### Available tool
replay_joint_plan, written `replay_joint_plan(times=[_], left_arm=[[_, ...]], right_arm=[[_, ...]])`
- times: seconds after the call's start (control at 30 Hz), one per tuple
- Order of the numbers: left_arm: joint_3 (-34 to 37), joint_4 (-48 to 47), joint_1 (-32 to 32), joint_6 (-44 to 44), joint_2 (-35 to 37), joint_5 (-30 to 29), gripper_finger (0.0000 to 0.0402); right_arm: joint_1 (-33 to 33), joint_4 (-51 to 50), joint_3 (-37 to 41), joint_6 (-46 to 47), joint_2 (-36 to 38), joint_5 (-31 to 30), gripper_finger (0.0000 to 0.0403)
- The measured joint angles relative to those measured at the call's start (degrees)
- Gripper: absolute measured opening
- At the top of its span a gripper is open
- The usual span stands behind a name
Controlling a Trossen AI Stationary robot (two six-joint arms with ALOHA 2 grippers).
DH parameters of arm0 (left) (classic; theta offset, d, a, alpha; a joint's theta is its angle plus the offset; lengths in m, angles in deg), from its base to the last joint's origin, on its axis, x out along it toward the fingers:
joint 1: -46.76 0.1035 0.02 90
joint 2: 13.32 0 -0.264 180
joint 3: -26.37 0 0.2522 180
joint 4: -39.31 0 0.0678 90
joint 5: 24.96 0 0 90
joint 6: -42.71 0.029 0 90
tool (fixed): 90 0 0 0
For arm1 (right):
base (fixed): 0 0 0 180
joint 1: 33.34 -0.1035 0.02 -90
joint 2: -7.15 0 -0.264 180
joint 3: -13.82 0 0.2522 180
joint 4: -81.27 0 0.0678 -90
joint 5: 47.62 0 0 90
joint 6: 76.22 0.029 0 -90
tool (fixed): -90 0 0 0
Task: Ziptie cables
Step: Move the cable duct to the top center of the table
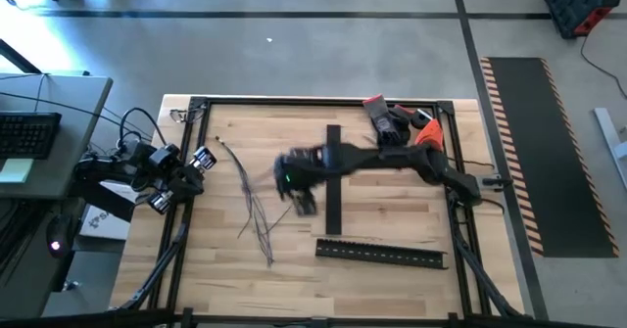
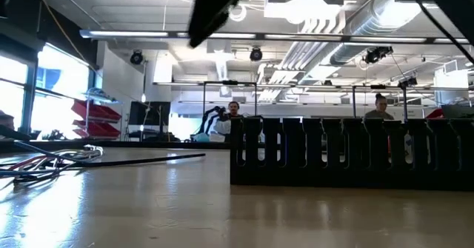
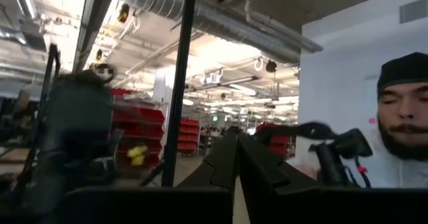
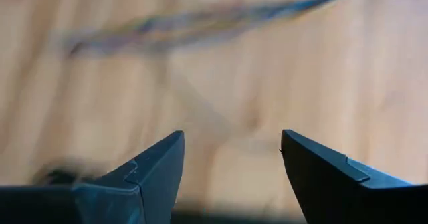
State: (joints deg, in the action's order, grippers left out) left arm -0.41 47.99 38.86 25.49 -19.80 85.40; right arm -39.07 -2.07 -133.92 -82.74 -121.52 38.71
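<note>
High view. The cables (image 1: pixel 257 206) lie as a loose, thin bunch on the wooden counter (image 1: pixel 392 284), left of centre. The right gripper (image 1: pixel 294 183) reaches in from the right and hangs just beside the bunch on its right side. The left gripper (image 1: pixel 176 176) waits at the counter's left edge, well apart from the cables. A flat black strip and a black slotted rail share the surface: an upright strip (image 1: pixel 333 181) passing under the right arm, and a long rail (image 1: pixel 380 255) lying across the near side. An orange-handled tool (image 1: pixel 423 132) and black gloves (image 1: pixel 390 122) sit at the far right corner.

Low view. The cables (image 2: pixel 67 161) rest flat on the counter at the left; the long rail (image 2: pixel 348 150) fills the right half. People stand in the room behind.

Left wrist view. The left fingers (image 3: pixel 234 167) are pressed together and hold nothing; a person is near, beyond the counter.

Right wrist view. The right fingers (image 4: pixel 157 164) stand apart and empty over bare wood, with the cables (image 4: pixel 214 23) ahead of them, not yet between them.

Judgement. The step in hand appears to be a first grasp. It is best done by bringing the gripper squarely over the densest part of the bunch, so that every strand is gathered. The upright strip lies close beneath the arm and could be knocked.
</note>
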Motion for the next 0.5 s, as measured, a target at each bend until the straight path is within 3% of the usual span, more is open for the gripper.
replay_joint_plan(times=[0.17,0.37,0.5], left_arm=[[0.0,-2.4,0.0,2.3,0.0,0.0,0.0],[0.0,-6.9,0.0,2.3,0.0,0.2,0.0],[0.0,-10.5,0.0,2.3,0.0,0.0,0.0]], right_arm=[[-6.3,-8.5,0.8,9.1,1.1,7.8,0.0236],[-11.9,-10.5,6.9,18.4,2.0,8.4,0.0236],[-16.2,-9.7,16.0,23.5,2.6,8.8,0.0236]])
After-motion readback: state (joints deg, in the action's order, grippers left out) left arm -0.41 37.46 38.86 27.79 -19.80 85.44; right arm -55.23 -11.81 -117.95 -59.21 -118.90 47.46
